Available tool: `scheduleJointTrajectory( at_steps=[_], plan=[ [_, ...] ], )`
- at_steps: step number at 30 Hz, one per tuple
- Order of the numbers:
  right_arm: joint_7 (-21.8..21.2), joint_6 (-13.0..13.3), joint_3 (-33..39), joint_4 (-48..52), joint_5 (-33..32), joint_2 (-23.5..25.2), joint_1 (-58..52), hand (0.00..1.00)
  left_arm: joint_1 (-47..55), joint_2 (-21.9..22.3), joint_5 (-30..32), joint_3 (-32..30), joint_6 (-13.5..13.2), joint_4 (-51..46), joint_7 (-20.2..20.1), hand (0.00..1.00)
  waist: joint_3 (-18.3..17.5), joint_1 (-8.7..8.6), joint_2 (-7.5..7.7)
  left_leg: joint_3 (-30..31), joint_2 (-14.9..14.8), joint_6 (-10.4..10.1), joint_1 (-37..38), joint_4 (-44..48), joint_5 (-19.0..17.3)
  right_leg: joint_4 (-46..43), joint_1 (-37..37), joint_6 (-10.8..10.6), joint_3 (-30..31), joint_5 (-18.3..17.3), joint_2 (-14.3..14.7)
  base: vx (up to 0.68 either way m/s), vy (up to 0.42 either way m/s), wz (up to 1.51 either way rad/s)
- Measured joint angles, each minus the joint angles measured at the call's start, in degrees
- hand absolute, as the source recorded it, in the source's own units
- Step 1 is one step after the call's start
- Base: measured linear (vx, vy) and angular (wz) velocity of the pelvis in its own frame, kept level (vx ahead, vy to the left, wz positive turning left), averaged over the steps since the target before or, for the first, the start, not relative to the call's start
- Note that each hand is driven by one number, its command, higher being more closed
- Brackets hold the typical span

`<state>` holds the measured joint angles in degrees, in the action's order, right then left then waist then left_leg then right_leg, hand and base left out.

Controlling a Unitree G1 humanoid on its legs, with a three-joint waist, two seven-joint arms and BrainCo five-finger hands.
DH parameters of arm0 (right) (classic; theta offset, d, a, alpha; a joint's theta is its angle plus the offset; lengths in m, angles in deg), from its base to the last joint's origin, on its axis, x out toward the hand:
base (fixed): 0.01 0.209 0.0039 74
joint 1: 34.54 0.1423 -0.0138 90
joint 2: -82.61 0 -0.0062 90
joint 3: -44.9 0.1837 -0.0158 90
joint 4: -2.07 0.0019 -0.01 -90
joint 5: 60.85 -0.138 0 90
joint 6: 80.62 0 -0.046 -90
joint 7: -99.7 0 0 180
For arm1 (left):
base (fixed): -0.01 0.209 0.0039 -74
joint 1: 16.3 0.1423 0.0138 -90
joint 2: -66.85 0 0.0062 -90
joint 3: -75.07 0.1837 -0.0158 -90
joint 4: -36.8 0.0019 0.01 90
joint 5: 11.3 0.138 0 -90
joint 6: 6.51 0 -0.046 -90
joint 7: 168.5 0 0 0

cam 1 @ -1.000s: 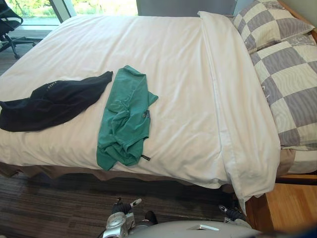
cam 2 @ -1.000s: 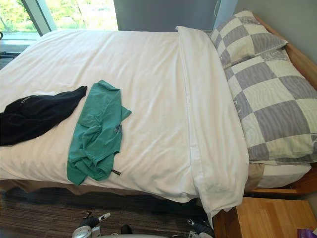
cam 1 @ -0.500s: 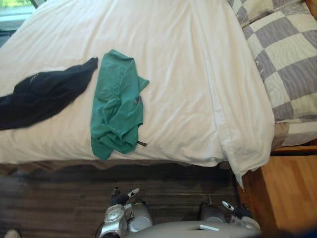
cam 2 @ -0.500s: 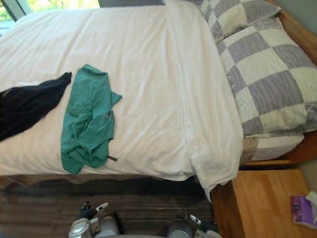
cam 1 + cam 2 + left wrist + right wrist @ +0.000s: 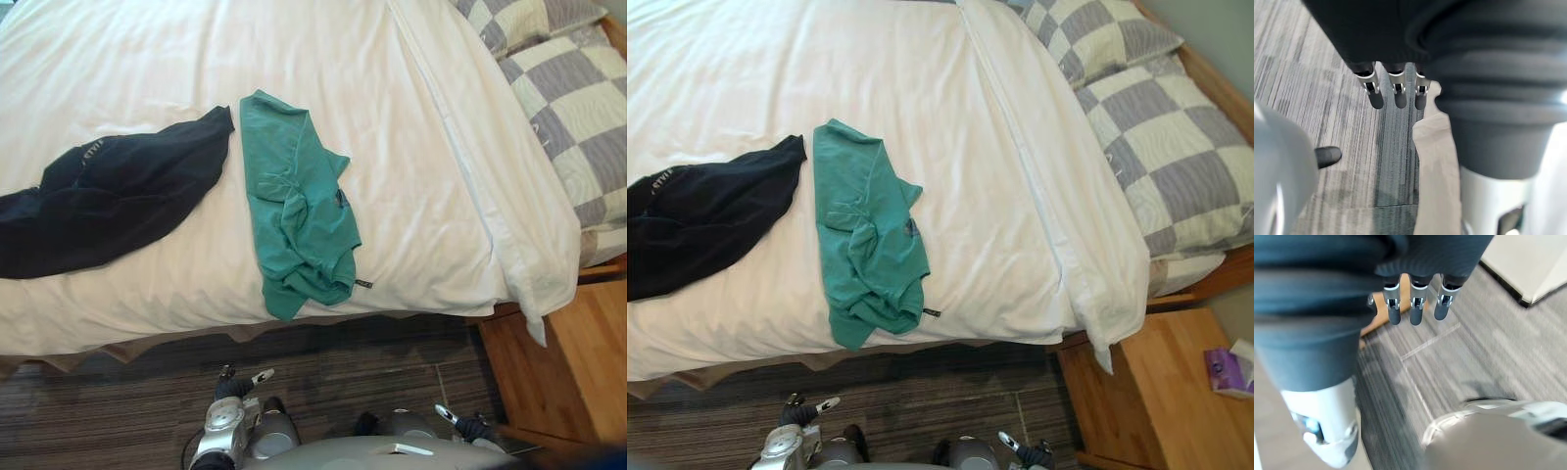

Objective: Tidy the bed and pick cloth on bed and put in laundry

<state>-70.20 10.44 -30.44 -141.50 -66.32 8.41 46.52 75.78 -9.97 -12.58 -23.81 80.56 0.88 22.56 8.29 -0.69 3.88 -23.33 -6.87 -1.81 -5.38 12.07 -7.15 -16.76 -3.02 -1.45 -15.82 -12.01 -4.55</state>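
The green shirt (image 5: 294,201) and black top (image 5: 113,196) lie on the bed (image 5: 147,69), not picked up; left hand (image 5: 1395,96) and right hand (image 5: 1415,309) hang loose, empty.

The bed (image 5: 392,127) is covered by a white duvet (image 5: 147,78), lightly creased, with a folded band along the pillow end whose corner hangs off the near edge. A green shirt (image 5: 299,211) lies crumpled near the middle of the near side, stretched lengthwise, its bunched lower end reaching just over the mattress edge. A black garment (image 5: 108,201) lies spread flat just to its left, one pointed end right beside the shirt's far corner.
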Motion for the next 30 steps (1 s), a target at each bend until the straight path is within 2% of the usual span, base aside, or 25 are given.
scheduleJointTrajectory(
  at_steps=[2,3,7,11,13,14,15,16,17,18,20,21,22,23,24,25,26,27,28,29,30],
  plan=[
    [-0.34,0.39,-0.24,-0.38,0.07,-0.59,0.22,0.00,-0.63,0.55,0.60,0.87,0.19,1.55,-0.25,0.00,0.02,-0.16,-1.07,0.70,2.27,0.26,0.82,-2.60,1.83,4.79,2.13,0.09,0.21,0.00,-0.87,-0.09,0.039,0.15],
    [-0.52,0.50,-0.28,-1.04,0.09,-0.71,0.41,0.00,-0.68,0.56,0.86,1.84,0.14,1.53,-0.33,0.00,-0.02,-0.03,-1.14,1.18,3.41,0.29,1.22,-4.51,3.04,7.29,3.16,0.05,0.28,0.02,-1.45,-0.10,0.005,0.23],
    [-0.92,0.16,-0.29,-4.28,3.01,-1.29,2.68,0.00,-0.21,0.31,1.49,2.05,-0.18,1.27,-1.19,0.00,0.10,0.65,-1.33,1.94,3.90,0.16,1.15,-5.86,4.68,10.85,4.47,0.12,0.65,2.11,-0.80,-0.11,-0.005,0.00],
    [-1.02,-0.12,-1.65,-4.72,6.86,-2.58,3.80,0.00,-0.23,0.39,1.99,2.19,-0.51,1.11,-1.40,0.00,1.03,0.93,-2.43,0.91,2.27,0.20,0.17,-0.77,2.57,9.54,4.83,-0.20,0.65,2.82,-1.48,-0.12,0.047,-0.10],
    [-1.15,-0.44,-1.34,-4.63,6.84,-3.37,3.80,0.00,0.14,0.41,1.99,2.17,-0.33,1.24,-1.42,0.00,1.87,0.95,-3.64,-0.55,1.90,0.40,-0.28,1.18,-1.01,6.74,4.31,-0.91,0.78,1.53,-2.15,-0.16,0.149,-0.02],
    [-1.20,-0.70,-0.39,-4.47,6.83,-3.71,2.99,0.00,0.24,0.33,2.00,2.18,-0.17,1.26,-1.41,0.00,1.48,0.52,-3.99,-2.49,2.01,-0.93,-0.75,1.72,-2.31,5.55,3.39,-1.48,0.66,1.06,-3.41,-0.10,0.161,0.17],
    [-1.37,-0.70,-0.05,-4.34,6.82,-3.03,2.39,0.00,0.79,0.19,2.00,2.18,-0.15,1.48,-1.42,0.00,1.43,0.21,-2.09,-4.30,1.62,-1.38,-0.64,3.41,-3.54,5.61,3.18,-1.33,0.40,0.66,-4.88,-0.06,0.196,0.38],
    [-1.59,-1.19,1.12,-4.49,6.77,-2.30,1.61,0.00,0.37,-0.95,2.05,2.12,-0.13,1.57,-1.65,0.00,1.54,0.02,-1.69,-5.68,-1.58,1.22,-2.92,11.00,-5.98,3.13,2.06,-1.31,0.05,-0.17,-8.12,-0.02,0.190,0.35],
    [-1.62,-1.50,1.65,-4.56,6.76,-2.33,1.65,0.00,0.42,-1.31,1.83,1.99,-0.16,1.61,-1.81,0.00,1.53,-0.03,-1.44,-5.01,-3.31,1.26,-3.99,13.30,-6.10,2.10,1.48,-1.87,0.06,-0.55,-9.36,-0.02,0.277,0.43],
    [-1.68,-1.75,2.59,-5.03,6.66,-2.51,1.07,0.00,0.61,-1.40,1.93,2.04,-0.14,1.72,-1.80,0.00,1.61,-0.86,-1.39,-1.82,-6.82,0.47,-5.45,14.57,-5.64,0.32,0.94,-3.48,-0.13,-1.20,-11.25,0.01,0.253,0.32],
    [-1.51,-1.86,3.08,-5.52,6.57,-4.12,0.74,0.00,1.23,-0.68,1.88,2.11,-0.26,1.69,-1.75,0.00,1.39,-1.65,-3.22,5.00,-11.25,-1.73,-6.01,11.87,-4.27,-3.08,-0.04,-6.82,0.29,-2.24,-13.63,0.07,0.408,0.20],
    [-1.47,-1.86,3.07,-6.51,6.61,-5.57,1.00,0.00,1.47,-0.25,1.87,2.19,-0.30,1.75,-1.60,0.00,0.98,-1.60,-3.92,11.84,-12.97,-3.03,-5.78,9.21,-3.40,-5.39,-0.76,-9.50,1.08,-2.91,-16.03,0.11,0.483,0.02],
    [-1.44,-1.86,3.08,-6.74,6.60,-5.75,1.04,0.00,1.54,-0.16,1.87,2.20,-0.29,1.79,-1.55,0.00,0.90,-1.61,-4.05,13.03,-13.16,-3.13,-5.69,8.73,-3.31,-5.54,-0.75,-10.10,1.26,-2.90,-16.48,0.12,0.569,-0.05],
    [-1.11,-1.80,3.11,-7.36,6.59,-6.17,1.20,0.00,1.79,0.11,1.86,2.47,-0.45,1.95,-1.27,0.00,0.52,-1.58,-4.68,16.64,-13.22,-4.14,-5.32,7.39,-2.62,-4.96,-0.58,-12.40,1.49,-2.22,-17.74,0.14,0.692,-0.03],
    [-0.95,-1.54,3.15,-7.35,6.61,-6.74,1.38,0.00,2.18,0.08,1.68,4.48,-0.68,2.70,-1.22,0.00,-0.46,-1.62,-6.16,17.93,-12.96,-10.66,-5.60,6.04,-0.47,-2.55,0.27,-12.73,1.57,-0.52,-18.41,0.15,0.731,0.00],
    [-0.98,-1.56,3.18,-8.15,6.61,-5.63,2.18,0.00,1.48,-0.88,1.29,4.49,-1.01,3.04,-1.31,0.00,-0.64,-1.56,-4.69,17.21,-11.30,-12.51,-5.90,7.87,-1.12,-0.66,1.30,-12.66,1.94,1.10,-20.61,0.17,0.738,0.15],
    [-1.22,-1.45,3.32,-8.44,6.59,-3.64,2.44,0.00,0.45,-2.47,1.28,5.07,-1.14,3.31,-1.05,0.00,-1.50,-1.72,-2.41,17.68,-7.45,-10.90,-7.40,9.79,-2.39,3.55,2.36,-12.36,2.12,9.27,-22.76,0.15,0.714,0.25],
    [-1.66,-1.31,4.13,-8.00,6.92,-2.74,2.41,0.00,0.09,-4.09,1.38,6.19,-1.35,3.44,-1.08,0.00,-1.63,-1.63,-2.48,17.46,-6.01,-9.68,-8.99,11.83,-3.13,5.44,1.64,-11.15,2.84,18.39,-23.63,0.13,0.693,0.15],
    [-2.18,-1.46,3.94,-8.01,6.98,-2.68,2.65,0.00,0.07,-4.61,1.43,6.54,-1.33,3.55,-1.10,0.00,-1.70,-1.43,-2.37,16.90,-5.67,-8.68,-8.83,11.84,-3.62,5.53,0.60,-9.40,2.91,22.67,-23.91,0.11,0.637,-0.11],
    [-2.44,-1.83,2.56,-7.57,7.02,-2.92,3.36,0.00,0.51,-5.33,1.44,6.60,-1.30,3.58,-0.99,0.00,-1.77,-0.98,-2.30,14.72,-5.50,-6.49,-7.53,10.35,-4.10,2.46,-2.15,-0.44,0.90,25.28,-24.62,0.13,0.522,-0.29],
    [-2.45,-1.96,0.56,-6.87,7.46,-2.93,3.59,0.00,0.86,-5.64,1.44,6.64,-1.19,3.89,-1.04,0.00,-1.78,-0.80,-2.28,13.37,-4.98,-5.20,-6.09,8.37,-3.56,-1.59,-4.01,2.55,-1.36,21.29,-24.20,0.13,0.468,-0.35]
  ],
)
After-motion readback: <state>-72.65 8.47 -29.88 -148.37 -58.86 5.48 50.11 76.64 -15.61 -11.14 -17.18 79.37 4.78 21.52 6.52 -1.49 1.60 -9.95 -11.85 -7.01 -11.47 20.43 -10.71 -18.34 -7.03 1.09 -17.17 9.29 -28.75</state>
